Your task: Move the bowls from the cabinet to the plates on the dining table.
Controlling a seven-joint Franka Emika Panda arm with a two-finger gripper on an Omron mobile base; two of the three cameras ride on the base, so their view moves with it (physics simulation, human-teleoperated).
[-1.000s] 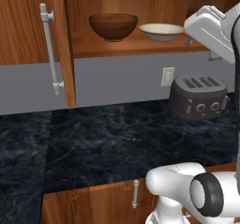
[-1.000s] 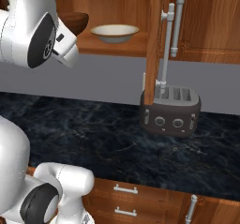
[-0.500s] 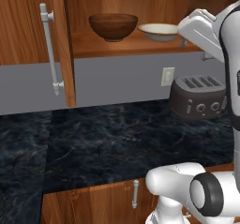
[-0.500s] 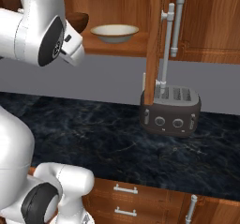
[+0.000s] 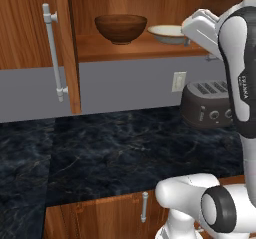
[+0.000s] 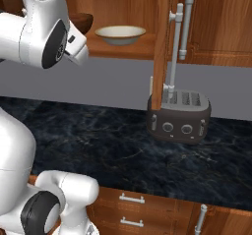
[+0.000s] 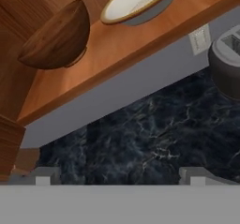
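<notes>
Open reddish-brown wooden wall cabinet (image 5: 35, 28) holds both bowls on its wooden shelf (image 5: 135, 48): deep glossy dark-brown wooden bowl (image 5: 120, 28) nearer the left door edge, shallow cream ceramic bowl with tan rim (image 5: 168, 33) just beside it on the right. Fingers (image 7: 121, 176) spread wide, empty, at bowl height in front of the shelf. Dark toaster (image 6: 178, 116) sits at the black marble surface's (image 5: 115, 153) back edge.

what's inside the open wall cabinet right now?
On the cabinet shelf sit a dark-brown wooden bowl and, beside it, a cream bowl. In the left base view the arm covers the shelf past the cream bowl.
</notes>
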